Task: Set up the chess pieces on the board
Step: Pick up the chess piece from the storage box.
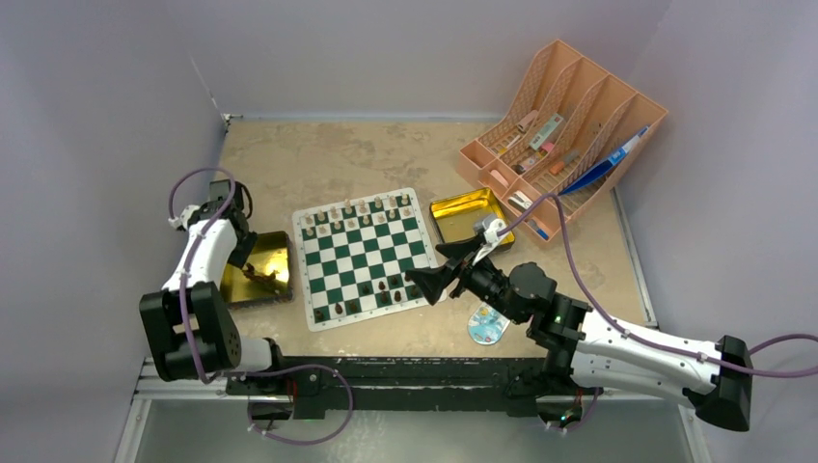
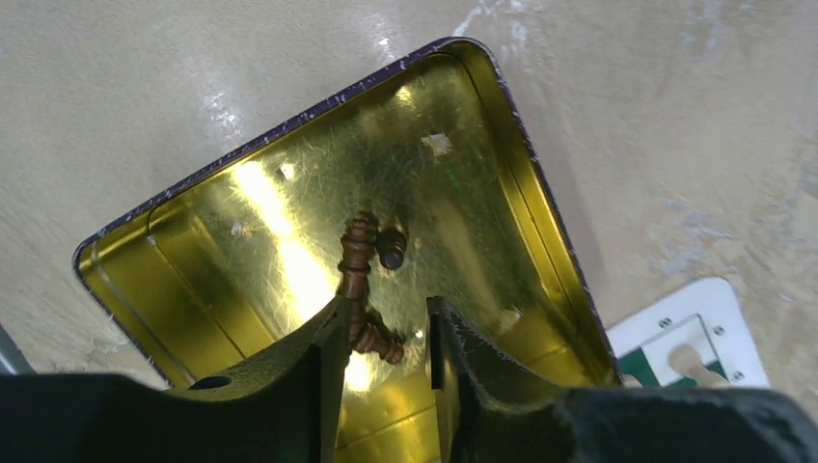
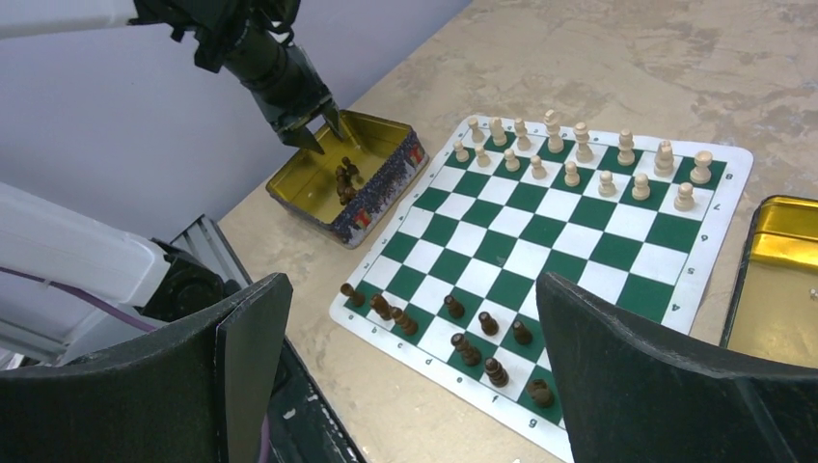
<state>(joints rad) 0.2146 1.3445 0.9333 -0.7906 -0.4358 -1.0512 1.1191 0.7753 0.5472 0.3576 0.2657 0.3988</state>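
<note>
Several dark brown chess pieces (image 2: 359,265) lie bunched on the floor of the gold tin (image 2: 193,260) left of the board (image 1: 362,253), and our left gripper (image 2: 386,323) is still above them with its jaws partly apart. We fear closing on this cluster drags a neighbour up or squirts the slim, glossy figurine sideways; our right gripper (image 1: 421,287) hovers wide apart over the board's near edge

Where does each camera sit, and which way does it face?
Top external: above, behind the arms, looking down on the board; both arms show.
Left wrist: facing down into the gold tin holding dark pieces; its fingers show.
Right wrist: facing across the board toward the left gripper; its fingers show.
Both wrist views share that tin.
</note>
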